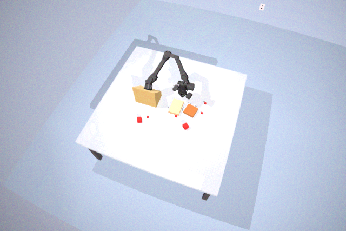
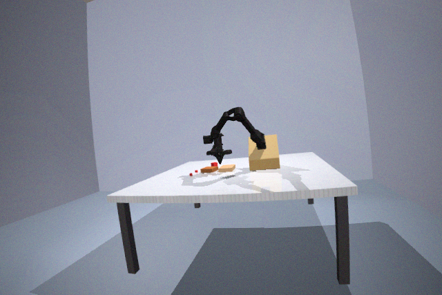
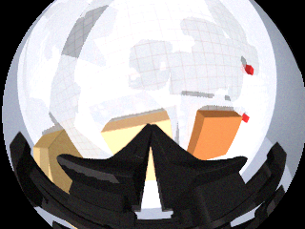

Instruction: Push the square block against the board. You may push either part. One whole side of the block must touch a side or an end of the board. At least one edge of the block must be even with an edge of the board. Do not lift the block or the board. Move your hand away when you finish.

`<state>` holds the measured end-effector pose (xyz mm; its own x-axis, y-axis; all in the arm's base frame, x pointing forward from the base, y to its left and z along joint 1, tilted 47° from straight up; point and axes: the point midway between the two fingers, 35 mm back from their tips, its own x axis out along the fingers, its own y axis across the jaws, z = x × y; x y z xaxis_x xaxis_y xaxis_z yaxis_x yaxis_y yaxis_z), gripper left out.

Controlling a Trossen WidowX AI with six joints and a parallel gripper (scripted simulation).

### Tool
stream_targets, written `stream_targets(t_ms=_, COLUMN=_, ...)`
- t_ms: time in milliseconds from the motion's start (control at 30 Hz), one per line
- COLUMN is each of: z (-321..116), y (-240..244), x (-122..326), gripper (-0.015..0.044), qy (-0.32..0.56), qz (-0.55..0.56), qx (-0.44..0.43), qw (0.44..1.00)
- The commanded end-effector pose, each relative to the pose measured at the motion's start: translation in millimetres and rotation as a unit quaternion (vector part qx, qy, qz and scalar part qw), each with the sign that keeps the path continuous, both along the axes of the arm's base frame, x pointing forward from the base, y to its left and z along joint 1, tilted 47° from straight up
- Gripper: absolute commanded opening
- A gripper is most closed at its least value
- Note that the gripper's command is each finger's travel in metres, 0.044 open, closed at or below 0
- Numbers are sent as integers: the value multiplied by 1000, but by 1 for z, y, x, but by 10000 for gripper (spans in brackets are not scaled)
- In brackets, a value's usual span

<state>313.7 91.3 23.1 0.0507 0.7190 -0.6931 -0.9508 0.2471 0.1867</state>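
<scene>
The square orange block [image 1: 190, 110] [image 2: 208, 169] [image 3: 216, 134] lies flat on the table, to the right of the board in the top view. The cream rectangular board [image 1: 175, 106] [image 2: 226, 168] [image 3: 121, 139] also lies flat. A narrow gap shows between them, and their facing sides are not parallel; the gap is wider towards the gripper side. My gripper [image 1: 182, 96] [image 2: 219, 163] [image 3: 151, 128] is shut and empty, pointing down above the table beside the board's near end. In the wrist view the fingers hide part of the board.
A tall tan box [image 1: 146, 97] [image 2: 264, 163] [image 3: 52, 157] stands at the arm's base, left of the board. Red cubes [image 1: 139, 119] [image 1: 185, 126] and several smaller red ones lie around, one small red cube [image 1: 175, 116] close to the board's far end.
</scene>
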Motion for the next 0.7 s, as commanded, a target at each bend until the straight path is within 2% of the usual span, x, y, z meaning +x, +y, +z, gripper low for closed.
stream_targets(t_ms=0, z=-7, y=-8, x=1, gripper=0, qy=39, qz=-42, qx=-2, qw=998)
stream_targets(t_ms=333, z=-27, y=-30, x=0, gripper=0, qy=158, qz=-164, qx=1, qw=974)
stream_targets(t_ms=667, z=-46, y=-49, x=-4, gripper=0, qy=275, qz=-280, qx=7, qw=920)
